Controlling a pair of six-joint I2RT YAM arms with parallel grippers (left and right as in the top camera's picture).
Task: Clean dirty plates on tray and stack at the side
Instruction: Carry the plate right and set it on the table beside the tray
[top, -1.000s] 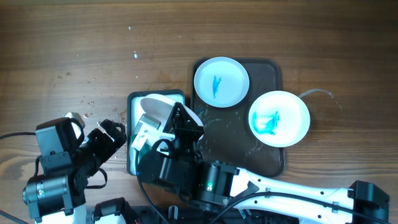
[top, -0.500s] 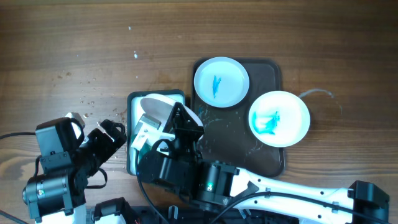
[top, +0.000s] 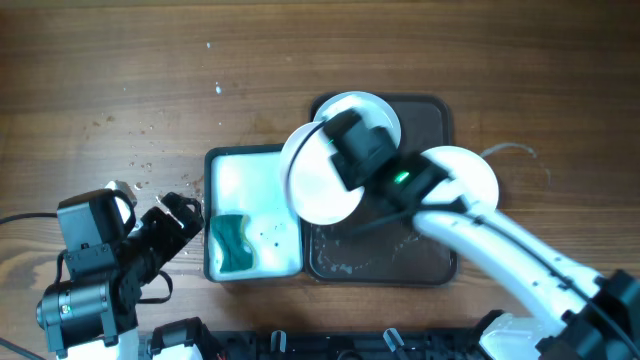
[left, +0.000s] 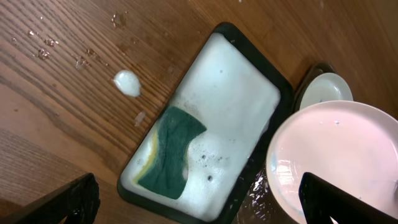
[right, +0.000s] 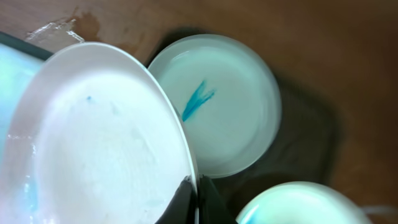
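a plate (top: 318, 180) with little smear left is gripped by its rim in the closed right gripper (right: 195, 198), over the tray (top: 425, 250) edge. two blue-smeared plates (right: 230, 118) are seen on it. the left gripper (top: 178, 212) is spread wide open.

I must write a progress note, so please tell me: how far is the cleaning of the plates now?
Done: the plate in the right gripper looks almost white, with only a tiny blue speck. In hand: it is held by its rim above the left edge of the tray, not set down. Left: the top plate has a blue smear; another plate is partly hidden; no stack shows yet.
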